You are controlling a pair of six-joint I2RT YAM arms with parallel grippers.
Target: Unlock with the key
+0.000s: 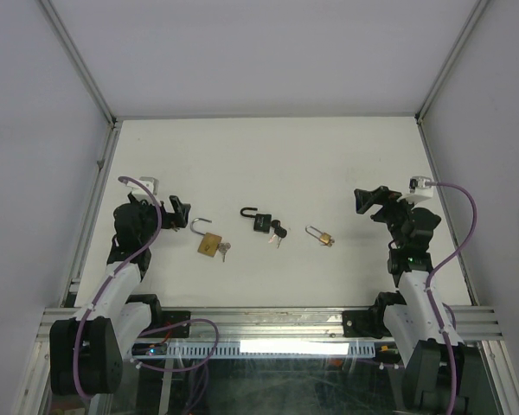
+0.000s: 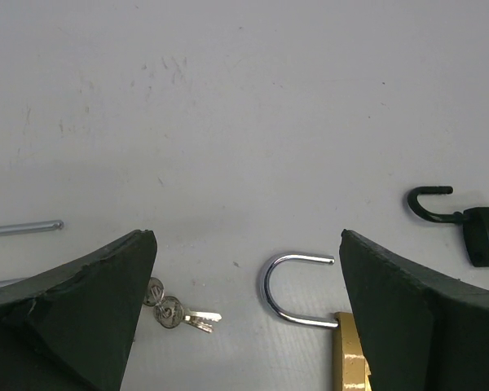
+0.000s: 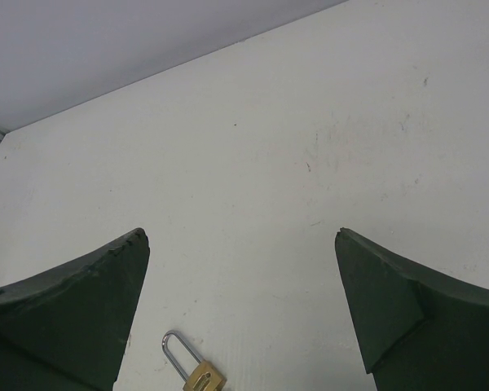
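Keys: at least 3 bunches in sight, all lying on the table (image 1: 268,164)
Silver keys (image 2: 183,314): 2 round heads on a ring, blades pointing R in L wrist view; just beside far L padlock, partly hidden by L finger
Dark-headed keys (image 1: 278,232): right against lower R corner of black padlock; can't tell if in the keyhole
Padlocks: 4, in a row across mid table, well apart from each other
Big brass padlock (image 1: 209,245): 2nd from L in row, steel shackle swung free at 1 end
Black padlock (image 1: 261,223): centre, black shackle also unhooked at 1 end
Small brass padlock (image 3: 202,376): R of row, long thin shackle; both legs seem to reach the body, not sure it's latched
Writing: pale mark on black padlock body at edge of L wrist view, too small to read; no brand legible on either brass 1
L gripper (image 2: 244,244): fingers released, spread wide, grasping nothing; above table near big brass padlock
R gripper (image 3: 240,236): fingers released, spread wide, grasping nothing; off to R of small brass padlock, apart from it
Arms: 2, 1 at each side of table
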